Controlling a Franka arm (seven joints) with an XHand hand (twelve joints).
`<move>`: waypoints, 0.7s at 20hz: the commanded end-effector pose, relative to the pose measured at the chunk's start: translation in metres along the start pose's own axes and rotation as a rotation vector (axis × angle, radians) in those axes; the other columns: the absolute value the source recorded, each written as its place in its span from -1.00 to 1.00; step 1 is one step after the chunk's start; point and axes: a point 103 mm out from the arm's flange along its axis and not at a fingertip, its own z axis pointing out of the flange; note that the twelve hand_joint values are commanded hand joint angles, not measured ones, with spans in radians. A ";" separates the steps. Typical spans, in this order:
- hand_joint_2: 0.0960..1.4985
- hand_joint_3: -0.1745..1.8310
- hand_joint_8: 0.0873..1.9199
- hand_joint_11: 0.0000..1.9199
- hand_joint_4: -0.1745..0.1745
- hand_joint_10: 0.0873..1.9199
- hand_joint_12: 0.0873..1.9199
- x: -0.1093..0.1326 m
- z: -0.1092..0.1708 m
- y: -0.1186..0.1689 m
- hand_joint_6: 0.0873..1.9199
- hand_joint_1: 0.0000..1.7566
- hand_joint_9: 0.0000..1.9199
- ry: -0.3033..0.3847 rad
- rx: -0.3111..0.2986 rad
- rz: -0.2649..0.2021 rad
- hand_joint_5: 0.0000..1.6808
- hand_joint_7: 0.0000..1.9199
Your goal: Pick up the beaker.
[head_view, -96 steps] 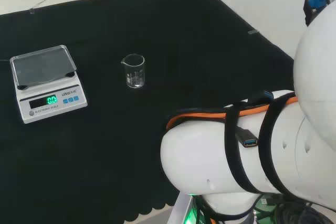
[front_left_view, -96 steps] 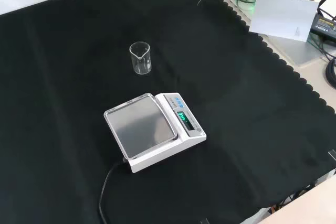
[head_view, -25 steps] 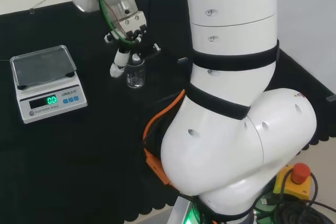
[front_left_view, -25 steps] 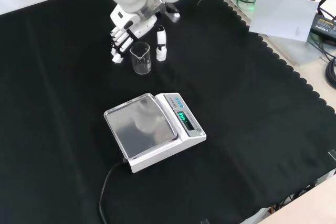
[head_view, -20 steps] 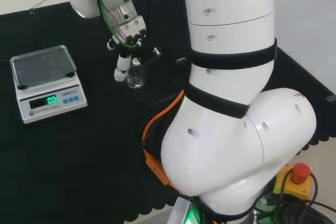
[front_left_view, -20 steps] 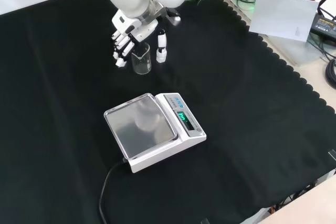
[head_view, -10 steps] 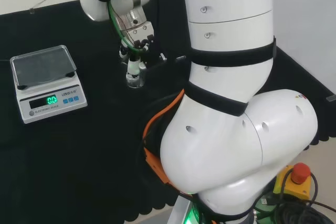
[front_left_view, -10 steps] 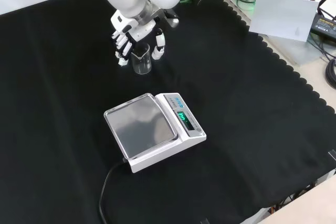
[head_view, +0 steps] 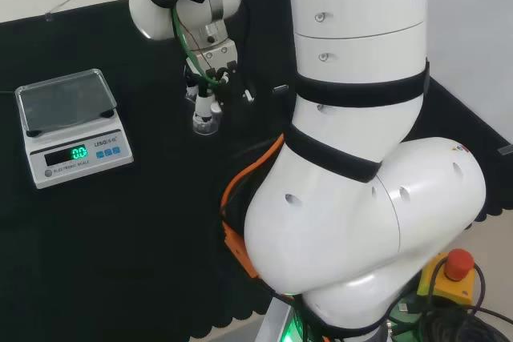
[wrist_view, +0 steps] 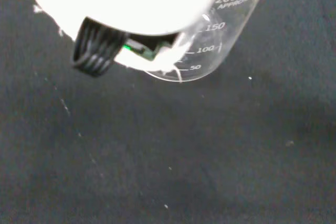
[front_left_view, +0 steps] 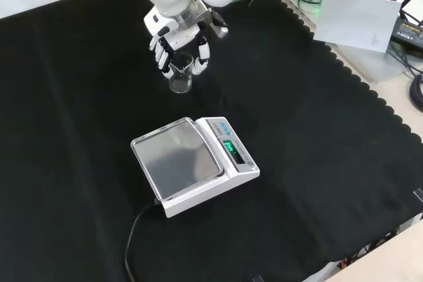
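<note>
Illumination is even and diffuse in the head and front views, with no single strong source evident. The black cloth absorbs most light and shows only faint folds; cast shadows on it are barely distinguishable. The white arm links are bright, with soft highlights and gentle shading on their undersides. The scale has a dull sheen on its metal pan, and its green display glows clearly. In the wrist view, a white part of the hand is overexposed and out of focus, its edges blurred. The beaker shows thin glints along its glass wall, and pale specks stand out on the cloth.
</note>
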 end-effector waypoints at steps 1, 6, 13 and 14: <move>-0.59 -0.06 -0.24 -0.23 0.79 -0.45 0.29 0.002 -0.004 0.000 -0.08 0.33 0.08 0.021 -0.040 0.018 0.09 0.01; -0.58 -0.07 -0.24 -0.20 0.82 -0.48 0.28 0.001 -0.007 0.000 -0.10 0.34 0.13 0.012 -0.032 0.013 0.17 0.06; -0.58 -0.08 -0.23 -0.20 0.83 -0.48 0.28 0.005 -0.037 -0.004 -0.10 0.34 0.14 -0.024 -0.046 0.006 0.18 0.07; -0.58 -0.08 -0.23 -0.20 0.83 -0.48 0.28 0.007 -0.043 -0.004 -0.10 0.34 0.14 -0.031 -0.045 0.004 0.18 0.07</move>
